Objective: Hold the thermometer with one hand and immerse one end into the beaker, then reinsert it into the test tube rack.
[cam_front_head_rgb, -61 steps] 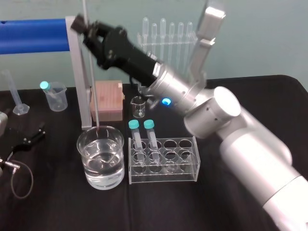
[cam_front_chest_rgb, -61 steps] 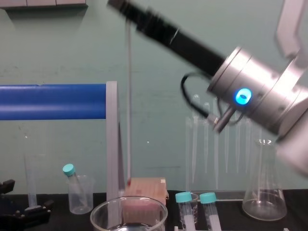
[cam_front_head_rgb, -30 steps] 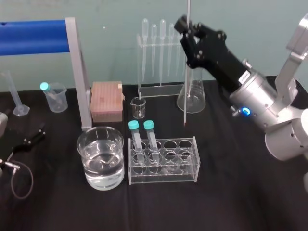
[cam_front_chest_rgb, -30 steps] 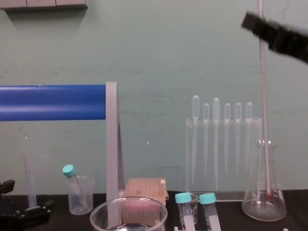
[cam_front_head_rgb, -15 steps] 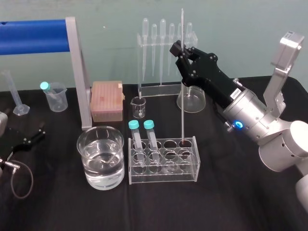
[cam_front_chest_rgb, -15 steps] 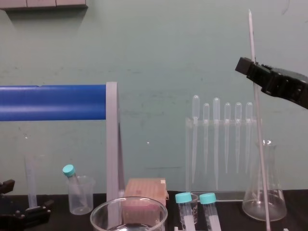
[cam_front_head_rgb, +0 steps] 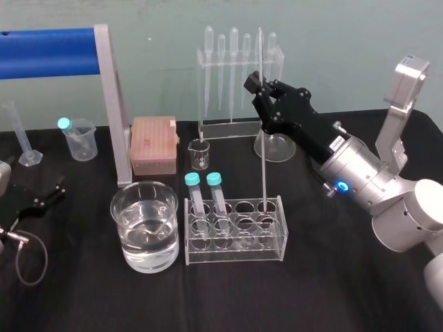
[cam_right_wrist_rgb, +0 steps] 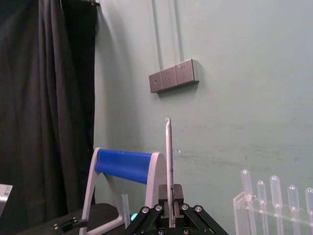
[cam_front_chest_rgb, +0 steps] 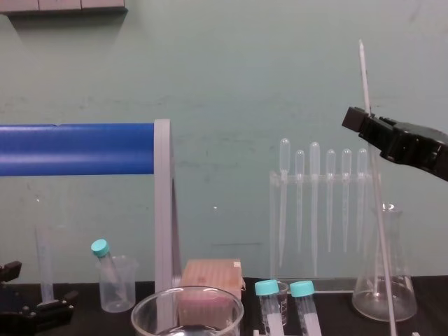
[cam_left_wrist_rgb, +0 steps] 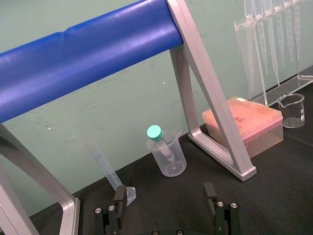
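Where the black counter (cam_front_head_rgb: 104, 297) lies nearest, the beaker (cam_front_head_rgb: 121, 228) stands part full of water, w/ the clear rack (cam_front_head_rgb: 270, 247) just beside it on the right, a narrow gap btwn them. Two teal-capped tubes (cam_front_head_rgb: 214, 190) sit at the left end of the rack's back row. Level w/ the beaker, at the counter's far left, the left gripper (cam_left_wrist_rgb: 165, 193) rests low, well apart from the glassware. Its fingers (cam_left_wrist_rgb: 120, 196) are spread wide w/ nothing btwn them.

At the right end of the rack's back row, one hole takes the lower end of the thermometer (cam_front_head_rgb: 263, 152). It rises nearly upright from there, leaning a little in the chest view, and stands clear of the beaker. High on the rod, the right gripper (cam_front_head_rgb: 257, 86) reaches in from the right w/ both fingers (cam_right_wrist_rgb: 177, 192) pinched tight on it. A short length of rod sticks out above the grip.

Behind the rack come a small glass beaker (cam_front_head_rgb: 199, 153) and a pink box (cam_front_head_rgb: 154, 144) to its left. A flask (cam_front_head_rgb: 275, 145) sits partly hidden behind the right gripper. Further left are a plastic beaker (cam_front_head_rgb: 79, 142) holding a teal-capped tube and a measuring cylinder (cam_front_head_rgb: 21, 138). At the back, a pipette stand (cam_front_head_rgb: 239, 69) holds a row of pipettes, and a blue bar (cam_front_head_rgb: 45, 52) on a grey frame runs along the left
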